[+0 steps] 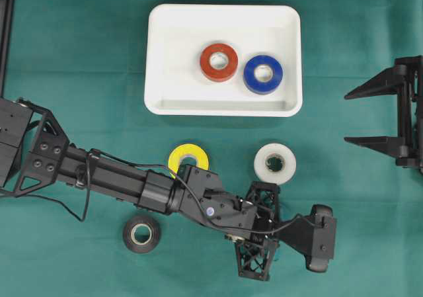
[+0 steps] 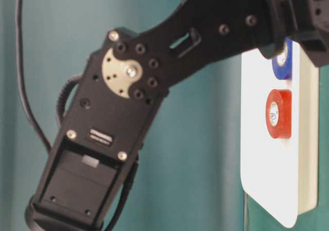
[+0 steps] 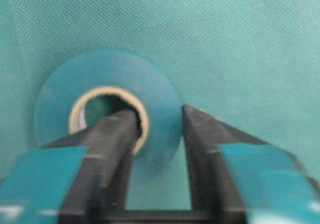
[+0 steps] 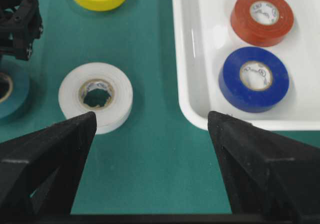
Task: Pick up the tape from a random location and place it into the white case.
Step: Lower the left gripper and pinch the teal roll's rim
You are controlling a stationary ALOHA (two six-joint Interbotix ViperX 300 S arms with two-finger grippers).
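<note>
fingers [image 3: 112, 134] of the left arm squeezed onto the teal tape [image 3: 107, 102], one inside its hole, one on its outer side. still lying flat on the green bench [image 1: 79, 59], near edge, right of middle, hidden under the arm from above. not lifted yet, by the look of it.

already inside the white case [image 1: 223, 14] at the far middle: red tape [image 1: 219, 61] and blue tape [image 1: 263, 74], side by side. still out on the bench: yellow tape [image 1: 188, 157], white tape [image 1: 275, 163], black tape [image 1: 141, 234].

reaching long and low from the left, tipped down at the wrist. right fingers [image 4: 152, 134] wide apart, holding nothing, parked at the right edge.
</note>
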